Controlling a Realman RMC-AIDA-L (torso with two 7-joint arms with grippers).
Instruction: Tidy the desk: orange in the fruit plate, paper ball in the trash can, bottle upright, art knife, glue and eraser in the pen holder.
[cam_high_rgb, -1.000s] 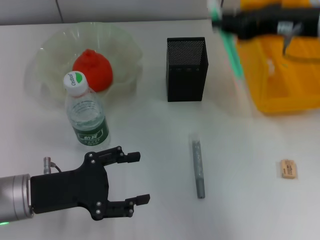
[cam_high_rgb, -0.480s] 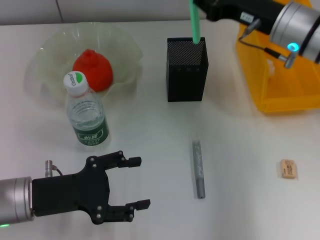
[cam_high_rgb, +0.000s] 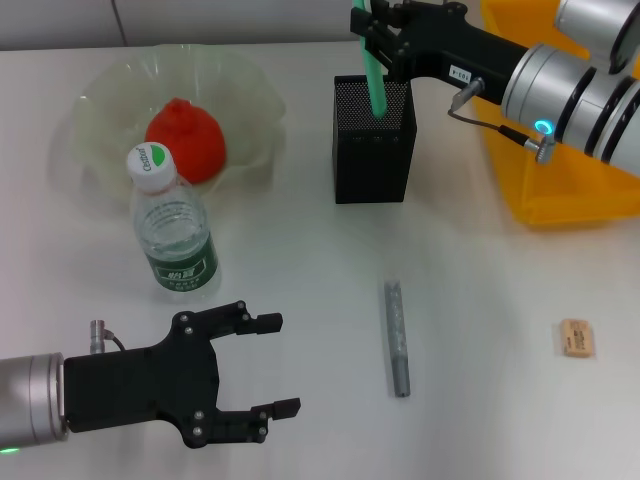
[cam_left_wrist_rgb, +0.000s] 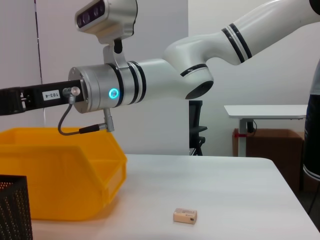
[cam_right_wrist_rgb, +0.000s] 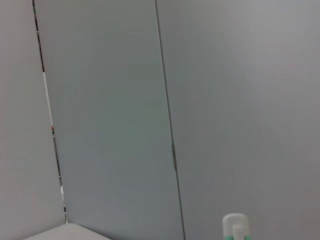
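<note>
From the head view we see the right gripper (cam_high_rgb: 383, 38) clamped on a slim green tool, probably the art knife (cam_high_rgb: 375, 70), directly above the pen holder (cam_high_rgb: 373, 140); the tool's long axis runs near vertical, tilted slightly, with its lower end already inside the mesh cup's open top, so we judge the coming move a short straight drop and release. The left gripper (cam_high_rgb: 265, 365) hovers spread wide over the near worktop (cam_high_rgb: 480, 300), holding nothing. The orange (cam_high_rgb: 186, 139) sits in the fruit plate (cam_high_rgb: 100, 110), the bottle (cam_high_rgb: 173, 226) stands upright just in front of it, a grey stick (cam_high_rgb: 397, 337), possibly the glue, lies lengthwise between the 2 arms, and the eraser (cam_high_rgb: 576, 337) lies flat, nearer the right arm. In the left wrist view we see the trash can (cam_left_wrist_rgb: 60, 175), the tan eraser (cam_left_wrist_rgb: 185, 216) well apart from it, and a corner of the pen holder (cam_left_wrist_rgb: 14, 210). In the right wrist view only the tool's pale green-and-white end (cam_right_wrist_rgb: 235, 226) shows against a wall.
</note>
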